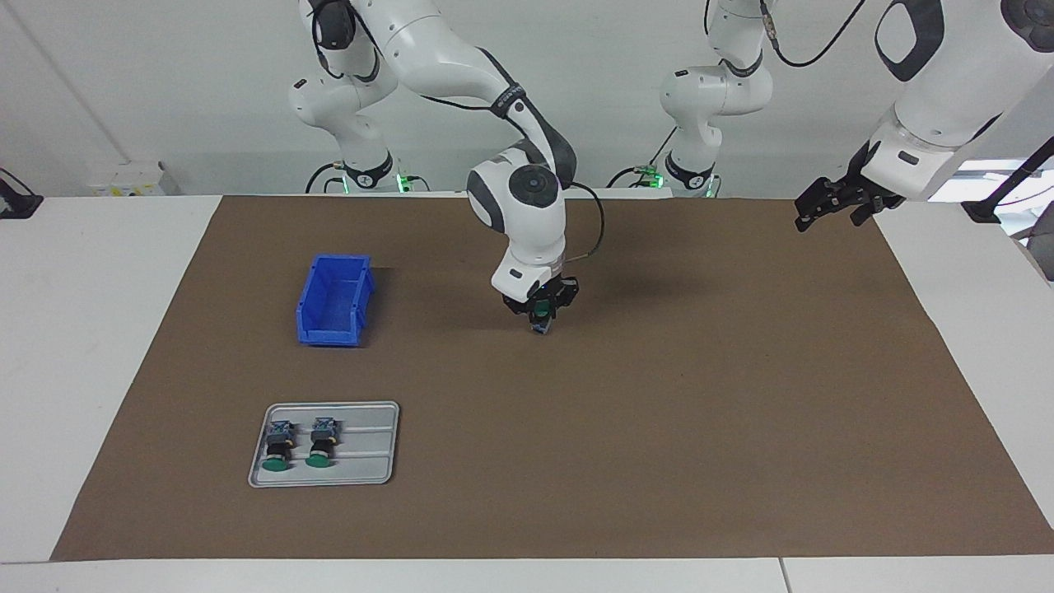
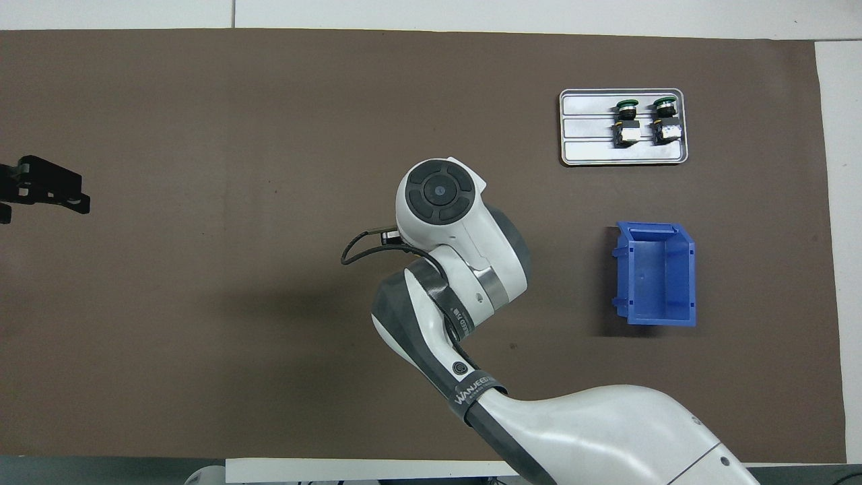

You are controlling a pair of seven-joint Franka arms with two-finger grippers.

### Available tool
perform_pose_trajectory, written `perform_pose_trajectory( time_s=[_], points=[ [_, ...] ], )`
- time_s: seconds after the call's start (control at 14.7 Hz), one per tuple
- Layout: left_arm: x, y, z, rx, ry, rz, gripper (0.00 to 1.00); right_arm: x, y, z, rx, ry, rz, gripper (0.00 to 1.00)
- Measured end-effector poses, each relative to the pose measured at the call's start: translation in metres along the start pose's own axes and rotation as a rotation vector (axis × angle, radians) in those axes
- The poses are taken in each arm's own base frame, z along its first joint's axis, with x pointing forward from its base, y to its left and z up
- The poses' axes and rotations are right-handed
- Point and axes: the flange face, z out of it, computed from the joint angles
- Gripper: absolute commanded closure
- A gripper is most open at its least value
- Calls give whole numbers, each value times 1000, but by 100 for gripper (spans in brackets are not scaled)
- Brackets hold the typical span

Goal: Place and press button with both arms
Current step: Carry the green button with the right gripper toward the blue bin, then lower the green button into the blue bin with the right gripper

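A button (image 1: 539, 319) with a green cap and a blue-grey block sits between the fingers of my right gripper (image 1: 541, 318), which is shut on it low over the middle of the brown mat. I cannot tell whether the button touches the mat. In the overhead view the right arm's wrist (image 2: 441, 202) hides that gripper and the button. My left gripper (image 1: 830, 206) (image 2: 42, 190) hangs open and empty over the mat's edge at the left arm's end, waiting.
A grey tray (image 1: 370, 449) (image 2: 586, 151) holds two more buttons (image 1: 277, 449) (image 2: 626, 121), lying side by side, farther from the robots than the blue bin (image 1: 329, 333) (image 2: 656, 316). Both stand toward the right arm's end of the table.
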Motion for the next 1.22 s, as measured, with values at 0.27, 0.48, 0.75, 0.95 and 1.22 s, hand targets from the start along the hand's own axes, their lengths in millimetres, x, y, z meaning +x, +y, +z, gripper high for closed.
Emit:
perform_pose_trajectory(
  time_s=[0.27,0.48,0.75,0.95,1.22],
  points=[
    [0,0,0,0,0,0,0,15,64,-61,-2,-33,67,93],
    [0,0,0,0,0,0,0,15,118,-99,-3,-73,144,94],
    [0,0,0,0,0,0,0,11,203,-128,-12,-152,278,94],
    [0,0,0,0,0,0,0,4,252,-129,-50,-194,419,94],
    [0,0,0,0,0,0,0,-17,313,-118,-195,-198,530,94]
  ],
)
